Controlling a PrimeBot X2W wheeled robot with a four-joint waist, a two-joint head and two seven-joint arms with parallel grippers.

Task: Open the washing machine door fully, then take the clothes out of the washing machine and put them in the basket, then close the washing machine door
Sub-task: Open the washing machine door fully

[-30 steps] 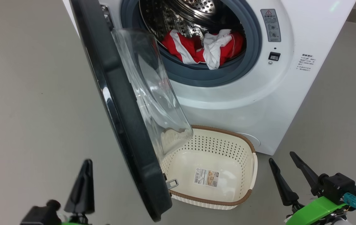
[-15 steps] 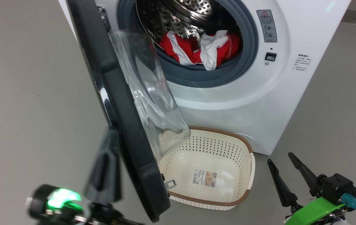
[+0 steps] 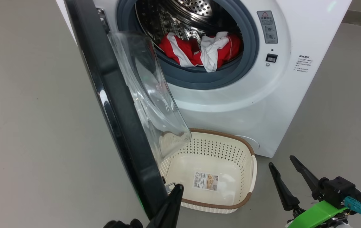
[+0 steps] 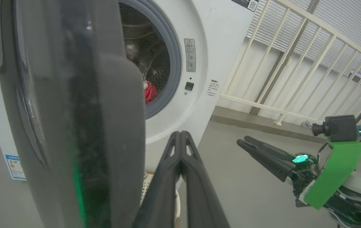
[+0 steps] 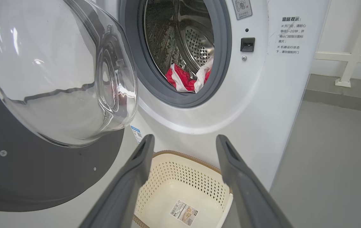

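Observation:
The washing machine door (image 3: 117, 104) stands partly open, edge-on, its glass bowl (image 3: 148, 91) bulging toward the white washing machine (image 3: 231, 101). Red and white clothes (image 3: 199, 52) lie at the drum's front lip. The cream basket (image 3: 251, 177) sits on the floor under the opening, nothing in it but its label. My left gripper (image 3: 178, 187) is shut, low beside the door's bottom edge on the basket side; in the left wrist view its fingertips (image 4: 180, 134) stand just right of the door rim (image 4: 110, 142). My right gripper (image 3: 289, 172) is open, right of the basket.
Grey floor spreads left of the door and right of the machine. A white railing (image 4: 294, 72) stands behind the machine's right side. In the right wrist view the basket (image 5: 183, 177) and clothes (image 5: 186, 79) lie ahead between my open fingers (image 5: 145, 152).
My left gripper has swung from the door's outer left side to its inner side, low by the basket. The camera has shifted slightly. The right gripper has held still.

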